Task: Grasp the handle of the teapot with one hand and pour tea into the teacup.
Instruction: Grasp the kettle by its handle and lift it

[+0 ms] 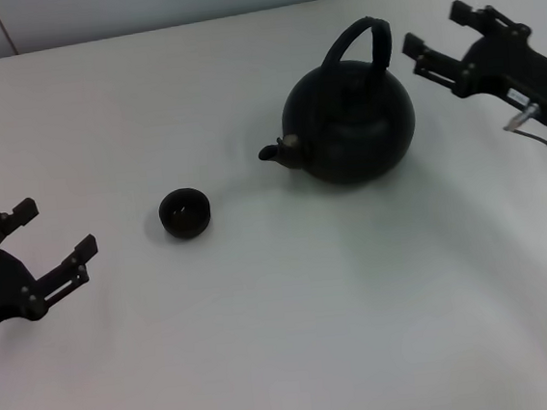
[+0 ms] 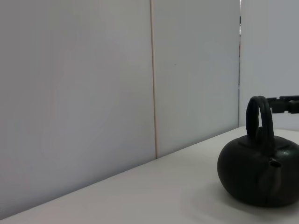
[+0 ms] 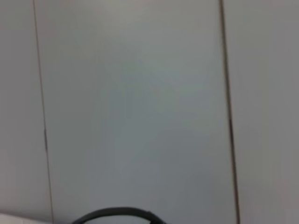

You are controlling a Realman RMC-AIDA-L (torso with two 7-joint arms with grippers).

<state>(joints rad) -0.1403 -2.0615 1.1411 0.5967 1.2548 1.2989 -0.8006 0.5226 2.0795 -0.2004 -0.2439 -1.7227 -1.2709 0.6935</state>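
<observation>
A big round black teapot point(image 1: 348, 125) stands on the white table point(image 1: 286, 339), its short spout pointing toward the robot's left. Its arched black handle point(image 1: 360, 44) loops over the top. The small dark teacup point(image 1: 185, 212) sits upright to the left of the spout, a short gap away. My right gripper point(image 1: 439, 31) hovers open just right of the handle, apart from it. My left gripper point(image 1: 56, 228) is open at the table's left side, well away from the cup. The left wrist view shows the teapot point(image 2: 259, 175) and its handle point(image 2: 261, 116); the right wrist view catches only the handle's arc point(image 3: 117, 215).
A pale panelled wall point(image 2: 93, 93) runs behind the table's far edge. The right arm's body point(image 1: 522, 65) extends off the right side.
</observation>
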